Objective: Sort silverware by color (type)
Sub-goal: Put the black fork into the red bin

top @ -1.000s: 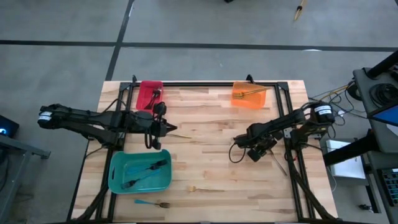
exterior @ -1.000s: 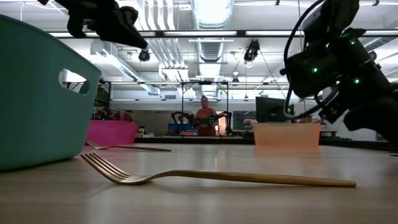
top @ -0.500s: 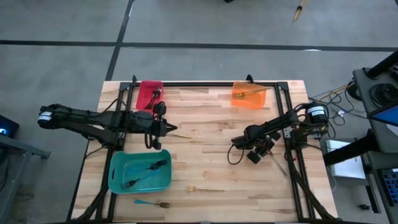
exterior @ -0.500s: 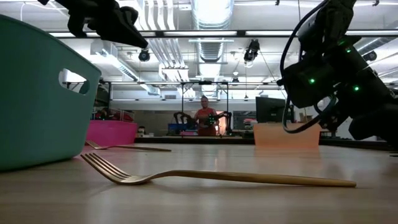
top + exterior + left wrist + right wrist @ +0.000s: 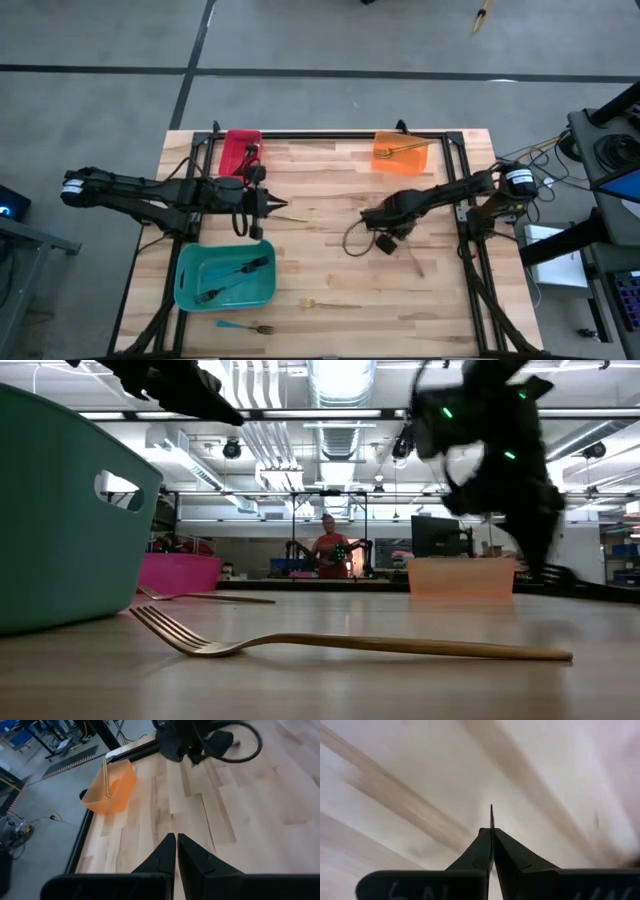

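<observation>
1. Your wooden table (image 5: 330, 250) carries three bins: teal bin (image 5: 225, 276) at 8 o'clock from centre, red bin (image 5: 240, 150) at 11 o'clock, orange bin (image 5: 402, 154) at 1 o'clock.
2. Your left gripper (image 5: 270, 204) hovers at 10 o'clock from centre, between the red and teal bins; its fingers (image 5: 165, 854) are pressed together on nothing.
3. Your right gripper (image 5: 368, 216) sits just at 3 o'clock of centre, its jaws pinched on a thin dark sliver (image 5: 491, 816); you cannot tell what it is.
4. Dark forks (image 5: 238, 274) lie in the teal bin.
5. One gold fork (image 5: 325, 304) lies loose at 6 o'clock; another gold fork (image 5: 291, 218) lies just off the left gripper's tip.
6. A gold fork (image 5: 402, 149) rests in the orange bin.
7. A blue-handled fork (image 5: 246, 326) lies at 7 o'clock, beside the teal bin.
</observation>
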